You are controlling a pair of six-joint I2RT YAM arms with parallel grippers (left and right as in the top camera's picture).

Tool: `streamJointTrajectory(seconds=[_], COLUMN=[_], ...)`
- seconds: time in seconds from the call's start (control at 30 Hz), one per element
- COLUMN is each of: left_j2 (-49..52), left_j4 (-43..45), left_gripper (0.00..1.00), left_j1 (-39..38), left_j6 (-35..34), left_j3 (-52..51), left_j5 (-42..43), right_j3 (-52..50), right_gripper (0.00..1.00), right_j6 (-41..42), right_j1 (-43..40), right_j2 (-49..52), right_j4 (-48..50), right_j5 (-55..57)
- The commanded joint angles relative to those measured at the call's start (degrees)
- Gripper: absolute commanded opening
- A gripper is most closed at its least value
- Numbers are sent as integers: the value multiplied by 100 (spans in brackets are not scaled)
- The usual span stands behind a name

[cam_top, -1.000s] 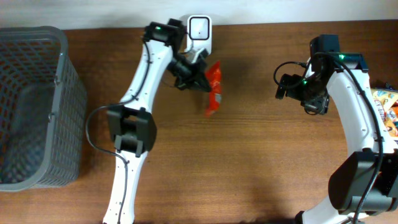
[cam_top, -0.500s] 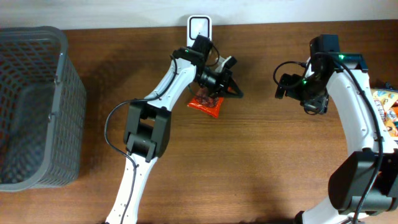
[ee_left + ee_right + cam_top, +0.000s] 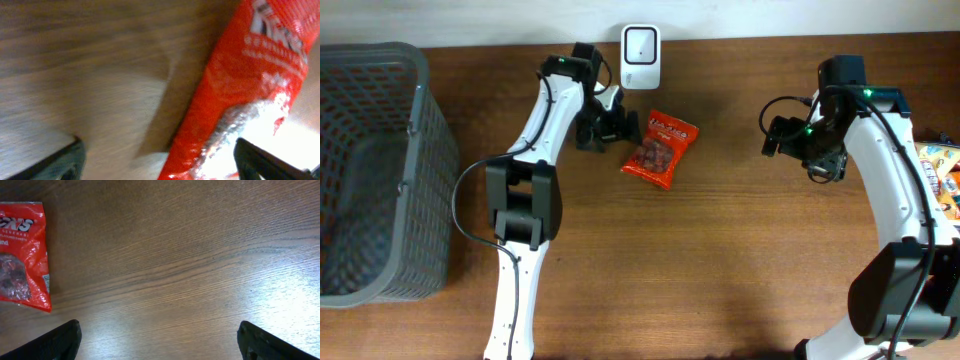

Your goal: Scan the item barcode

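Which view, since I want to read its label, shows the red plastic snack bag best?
Overhead: the whole red plastic snack bag lies flat, label up, near the white scanner. Left wrist: a blurred close-up of part. Right wrist: one portion at the frame's left edge.

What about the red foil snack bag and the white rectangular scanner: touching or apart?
Apart. Overhead view shows bare wooden table between the red foil snack bag and the white rectangular scanner.

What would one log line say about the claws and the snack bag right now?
snack bag: flat on table near scanner | left claw: open, beside bag | right claw: open, empty
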Motion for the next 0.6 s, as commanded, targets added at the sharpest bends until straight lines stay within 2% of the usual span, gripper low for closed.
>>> streamJointTrajectory(seconds=[0.0, 0.07, 0.13, 0.23, 0.3, 0.37, 0.5, 0.57], left_j2=[-166, -166, -166, -166, -166, -166, -175, -243], left_j4=[275, 291, 256, 297, 302, 299, 247, -278], left_gripper=[86, 70, 63, 45, 15, 0, 0, 0], left_j1=[-140, -214, -367, -573, -614, -601, -555, -457], left_j6=[378, 420, 546, 540, 376, 131, 90, -428], left_j3=[-439, -522, -529, -529, -529, -529, -422, 149], left_j5=[1067, 1204, 1423, 1154, 605, 48, -103, -1290], right_j3=[-39, -37, -37, -37, -37, -37, -37, -37], right_gripper=[98, 98, 98, 98, 98, 98, 98, 98], right_j6=[-9, -9, -9, -9, -9, -9, -9, -9], right_j1=[37, 37, 35, 37, 35, 35, 35, 35], right_j2=[-22, -22, -22, -22, -22, -22, -22, -22], right_j4=[-46, -149, -149, -149, -149, -149, -149, -149], right_j5=[-35, -33, -33, -33, -33, -33, -33, -33])
